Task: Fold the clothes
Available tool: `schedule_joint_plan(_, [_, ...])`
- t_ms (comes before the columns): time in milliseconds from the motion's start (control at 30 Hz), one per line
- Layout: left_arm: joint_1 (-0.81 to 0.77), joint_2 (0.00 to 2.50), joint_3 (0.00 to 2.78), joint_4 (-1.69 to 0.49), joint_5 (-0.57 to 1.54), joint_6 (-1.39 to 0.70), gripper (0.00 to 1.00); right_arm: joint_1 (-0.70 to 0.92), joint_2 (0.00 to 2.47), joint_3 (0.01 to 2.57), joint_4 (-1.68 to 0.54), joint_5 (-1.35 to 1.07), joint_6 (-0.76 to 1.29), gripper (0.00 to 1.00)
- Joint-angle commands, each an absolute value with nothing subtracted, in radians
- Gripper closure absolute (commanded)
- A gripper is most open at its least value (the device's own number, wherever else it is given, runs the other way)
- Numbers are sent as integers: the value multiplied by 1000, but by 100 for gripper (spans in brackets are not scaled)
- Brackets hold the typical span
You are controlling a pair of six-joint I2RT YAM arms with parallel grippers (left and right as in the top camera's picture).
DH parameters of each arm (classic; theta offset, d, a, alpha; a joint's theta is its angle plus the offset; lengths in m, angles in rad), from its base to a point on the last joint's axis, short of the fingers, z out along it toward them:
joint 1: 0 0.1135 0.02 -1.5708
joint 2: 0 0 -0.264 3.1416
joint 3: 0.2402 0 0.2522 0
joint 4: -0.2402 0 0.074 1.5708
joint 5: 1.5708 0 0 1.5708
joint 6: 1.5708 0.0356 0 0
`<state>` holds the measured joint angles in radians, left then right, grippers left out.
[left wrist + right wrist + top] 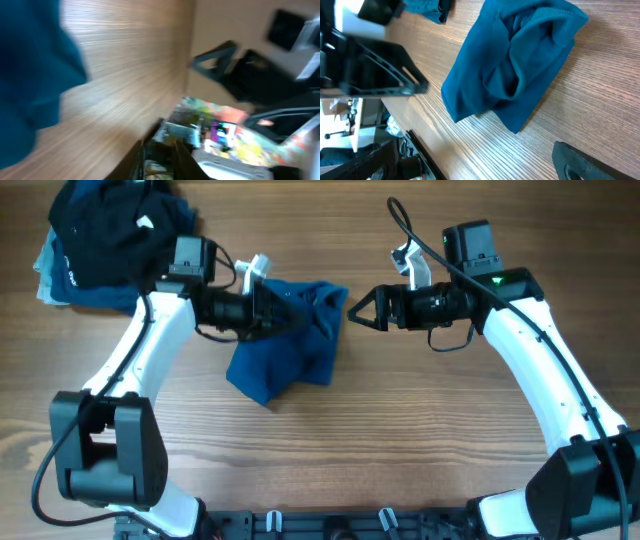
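The clothes [290, 355] lie crumpled mid-table, bunched below my left gripper [268, 307]; it hangs clear of the cloth. My right gripper [356, 308] hovers just beside, spread wide. I judge folding hasn't begun; next comes flattening. Beyond, dark garments [110, 230] are piled.

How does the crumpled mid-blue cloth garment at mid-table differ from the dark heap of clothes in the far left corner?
The mid-blue garment is one plain blue; the dark heap is mostly black, with navy and pale blue beneath. The garment lies mid-table, the heap in a corner. The left gripper is in the air above the garment; no gripper is at the heap. Both are rumpled cloth on the wooden table.
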<state>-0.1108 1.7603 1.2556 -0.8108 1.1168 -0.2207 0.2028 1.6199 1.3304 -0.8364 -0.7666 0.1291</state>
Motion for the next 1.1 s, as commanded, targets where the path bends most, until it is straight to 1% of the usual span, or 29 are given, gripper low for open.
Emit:
schedule_joint_plan(0, [-108, 1771, 1172, -796, 1011, -107, 78, 206, 1635, 1333, -827, -783, 105, 0])
schedule_joint_plan(67, [-109, 1783, 1100, -696, 1012, -108, 74, 206, 1635, 1333, -825, -783, 105, 0])
schedule_joint_plan(100, [-109, 1799, 1068, -625, 1013, -109, 67, 206, 1635, 1333, -823, -783, 105, 1])
schedule_joint_plan(133, [-109, 1827, 1046, -555, 1019, -112, 64, 206, 1635, 1333, -821, -784, 105, 0])
schedule_joint_plan(233, [-109, 1931, 1041, -430, 1072, -112, 62, 206, 1635, 1333, -820, -787, 108, 0])
schedule_joint_plan(267, [-109, 1963, 1042, -400, 1074, -113, 60, 206, 1635, 1333, -822, -787, 109, 1])
schedule_joint_plan(333, [-108, 2043, 1042, -335, 1080, -120, 51, 206, 1635, 1333, -832, -787, 109, 0])
schedule_joint_plan(400, [-107, 2086, 1042, -313, 1092, -120, 50, 206, 1635, 1333, -843, -787, 107, 1])
schedule_joint_plan(467, [-106, 2074, 1042, -315, 1103, -157, 48, 206, 1635, 1333, -847, -787, 108, 1])
schedule_joint_plan(533, [-106, 2024, 1050, -328, 1156, -168, 54, 206, 1635, 1333, -846, -787, 107, 1])
schedule_joint_plan(567, [-106, 1975, 1057, -338, 1181, -168, 56, 206, 1635, 1333, -846, -786, 107, 0])
schedule_joint_plan(633, [-106, 1871, 1065, -356, 1196, -168, 55, 206, 1635, 1333, -844, -785, 107, 0])
schedule_joint_plan(667, [-106, 1779, 1066, -355, 1194, -168, 49, 205, 1635, 1333, -841, -783, 107, 0])
schedule_joint_plan(700, [-103, 1724, 1067, -355, 1178, -168, 38, 203, 1635, 1333, -838, -783, 108, 1])
schedule_joint_plan(733, [-94, 1639, 1068, -357, 1121, -170, 24, 195, 1635, 1333, -831, -783, 109, 0])
schedule_joint_plan(767, [-78, 1567, 1068, -363, 1009, -201, 18, 184, 1635, 1333, -826, -782, 115, 1])
schedule_joint_plan(800, [-70, 1538, 1068, -364, 932, -230, 18, 175, 1635, 1333, -823, -783, 118, 0])
schedule_joint_plan(867, [-55, 1513, 1068, -364, 847, -244, 13, 149, 1635, 1333, -817, -770, 132, 0])
schedule_joint_plan(933, [-34, 1536, 1068, -364, 765, -242, 2, 112, 1635, 1333, -821, -756, 134, 0])
schedule_joint_plan(1000, [-18, 1590, 1068, -353, 655, -200, 0, 90, 1635, 1333, -836, -756, 133, 1])
schedule_joint_plan(1067, [2, 1645, 1068, -329, 609, -166, 0, 85, 1635, 1333, -858, -756, 128, 1])
